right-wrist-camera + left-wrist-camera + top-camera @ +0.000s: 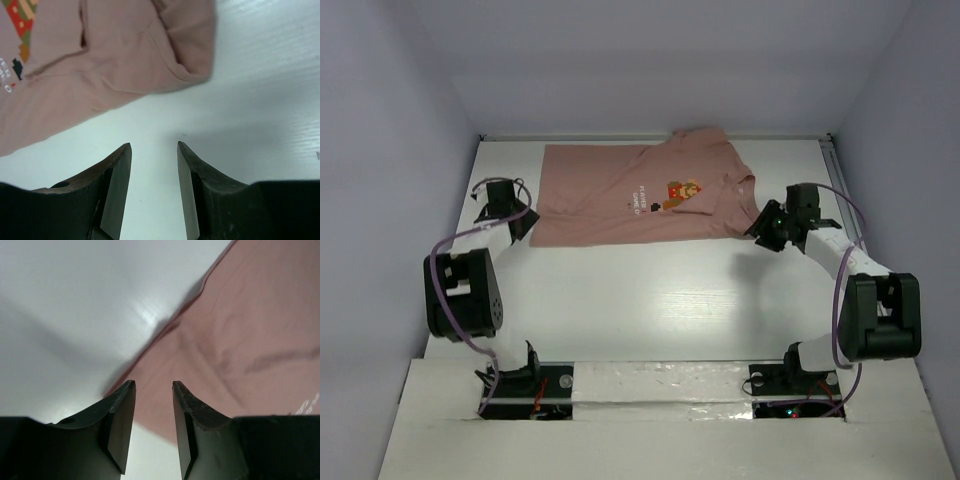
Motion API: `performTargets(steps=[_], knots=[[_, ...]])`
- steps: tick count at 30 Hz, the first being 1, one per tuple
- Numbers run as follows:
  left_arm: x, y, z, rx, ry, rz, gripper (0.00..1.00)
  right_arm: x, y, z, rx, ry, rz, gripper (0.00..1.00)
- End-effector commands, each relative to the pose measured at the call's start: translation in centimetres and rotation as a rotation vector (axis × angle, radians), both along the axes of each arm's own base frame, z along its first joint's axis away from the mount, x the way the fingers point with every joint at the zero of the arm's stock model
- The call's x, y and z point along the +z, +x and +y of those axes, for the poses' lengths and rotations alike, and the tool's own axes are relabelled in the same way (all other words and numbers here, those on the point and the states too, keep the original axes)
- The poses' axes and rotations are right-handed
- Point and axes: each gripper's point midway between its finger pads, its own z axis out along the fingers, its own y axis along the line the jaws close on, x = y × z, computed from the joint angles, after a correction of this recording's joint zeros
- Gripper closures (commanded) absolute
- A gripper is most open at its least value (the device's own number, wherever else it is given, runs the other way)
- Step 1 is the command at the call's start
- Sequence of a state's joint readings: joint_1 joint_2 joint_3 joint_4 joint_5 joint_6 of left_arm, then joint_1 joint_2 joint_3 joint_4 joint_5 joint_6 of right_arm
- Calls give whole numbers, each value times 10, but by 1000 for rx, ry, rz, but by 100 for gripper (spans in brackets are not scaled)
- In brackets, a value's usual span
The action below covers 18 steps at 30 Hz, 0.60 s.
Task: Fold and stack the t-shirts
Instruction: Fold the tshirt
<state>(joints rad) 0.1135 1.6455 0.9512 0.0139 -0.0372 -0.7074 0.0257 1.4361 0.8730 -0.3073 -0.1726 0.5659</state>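
Left gripper: your fingers stand a narrow gap apart and grip nothing. The shirt's near corner shows through the gap, and the cloth runs on ahead and to the right of the tips.
Right gripper: your fingers are parted, with only bare table between them. A rolled-over fold of cloth lies ahead of the tips, to their left, not touching.
T-shirt: pink, spread flat with its print facing up, lying between your two grippers.
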Motion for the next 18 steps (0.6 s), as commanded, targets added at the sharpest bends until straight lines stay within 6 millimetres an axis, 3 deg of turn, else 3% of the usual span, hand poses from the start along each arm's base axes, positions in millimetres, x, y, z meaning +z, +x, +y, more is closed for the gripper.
performTargets(steps=[1, 4, 6, 11, 15, 18], knots=[[-1, -45, -7, -64, 27, 33, 67, 1, 6, -18, -77, 27, -36, 52], [-20, -67, -14, -82, 2, 83, 62, -10, 20, -26, -89, 22, -44, 53], [-29, -71, -20, -100, -31, 104, 60, -18, 29, -24, -81, 31, -33, 53], [-43, -67, -19, -82, -44, 135, 59, -22, 53, -35, -116, 23, -68, 55], [-53, -60, -17, -66, -43, 144, 60, -36, 65, -41, -127, 44, -46, 58], [-57, -60, -14, -56, -33, 159, 62, -33, 75, -44, -150, 42, -78, 59]])
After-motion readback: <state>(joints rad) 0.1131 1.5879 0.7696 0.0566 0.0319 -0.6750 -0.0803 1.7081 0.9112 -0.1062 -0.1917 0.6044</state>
